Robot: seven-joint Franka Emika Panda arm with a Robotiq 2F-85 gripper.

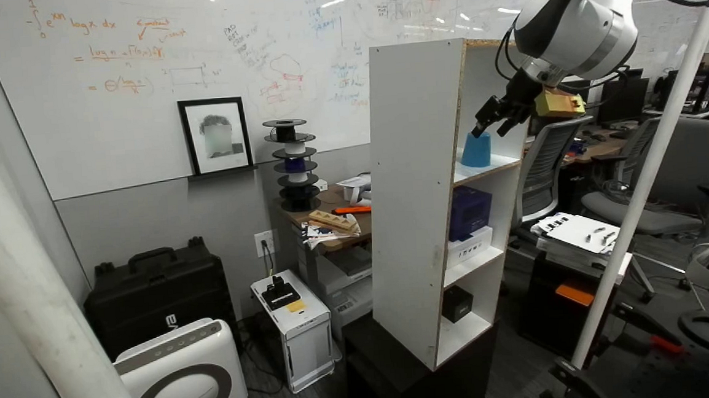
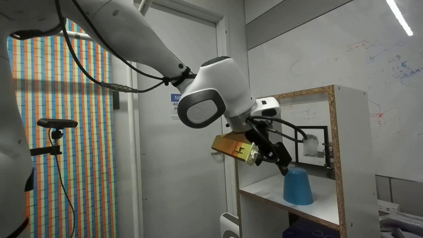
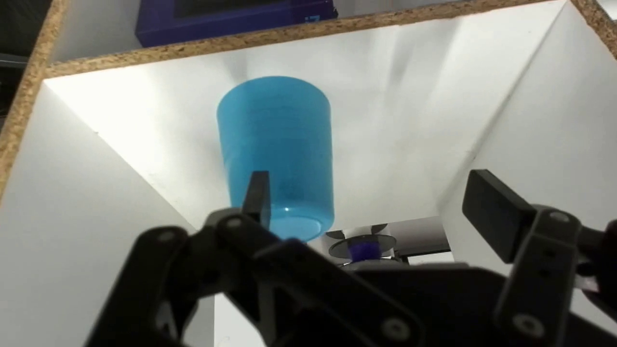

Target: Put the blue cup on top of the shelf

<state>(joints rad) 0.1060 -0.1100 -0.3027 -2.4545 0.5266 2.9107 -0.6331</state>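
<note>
Whiteboard covered in marker scrawl stretches behind the white shelf unit. On the unit's particleboard-edged top compartment floor, the light-blue cup stands upside down; the tool hangs near its top, fingers spread apart.

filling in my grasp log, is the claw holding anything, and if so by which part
Nothing is held: the claw is open, and the blue cup stands upside down inside the shelf, unclamped.

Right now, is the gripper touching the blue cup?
Cannot tell. In the wrist view the open gripper partly covers the blue cup, and in both exterior views a fingertip reaches the cup's outline; none plainly shows contact or a gap.
</note>
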